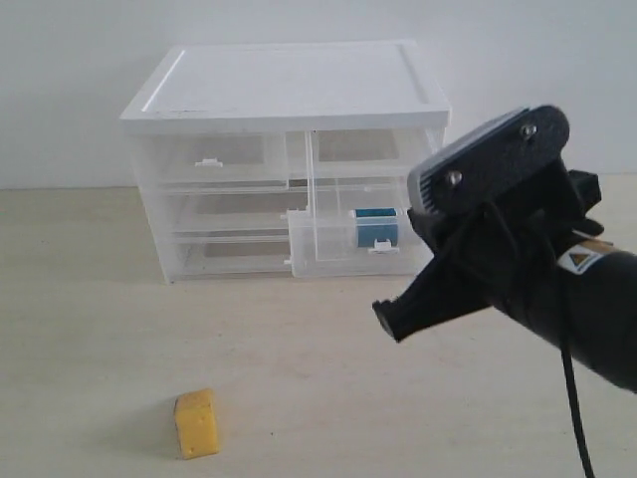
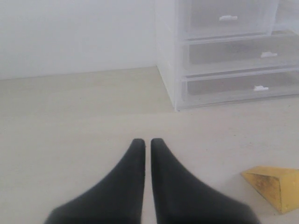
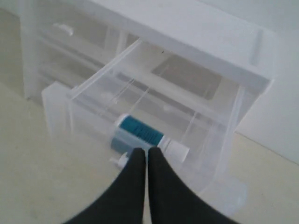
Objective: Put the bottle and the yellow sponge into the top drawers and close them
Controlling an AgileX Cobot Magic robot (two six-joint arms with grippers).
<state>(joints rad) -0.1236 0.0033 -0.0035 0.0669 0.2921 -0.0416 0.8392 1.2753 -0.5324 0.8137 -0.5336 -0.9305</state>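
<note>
The bottle [image 1: 376, 227] lies on its side inside the pulled-out right top drawer [image 1: 301, 239], which sags forward from the white-topped cabinet [image 1: 289, 85]. In the right wrist view the bottle [image 3: 140, 131] is just beyond my right gripper [image 3: 143, 151], which is shut and empty in front of the drawer's front wall [image 3: 88, 140]. In the exterior view that right gripper [image 1: 390, 319] hovers before the drawer. The left top drawer [image 1: 214, 154] is closed. The yellow sponge [image 1: 197, 423] stands on the table at the front left. My left gripper [image 2: 145, 141] is shut and empty, with the yellow sponge [image 2: 273, 184] off to one side.
Two full-width drawers [image 2: 243, 53] below the top ones are closed. A white wall stands behind the cabinet. The pale tabletop [image 1: 100, 329] stretches in front of it. The left arm does not show in the exterior view.
</note>
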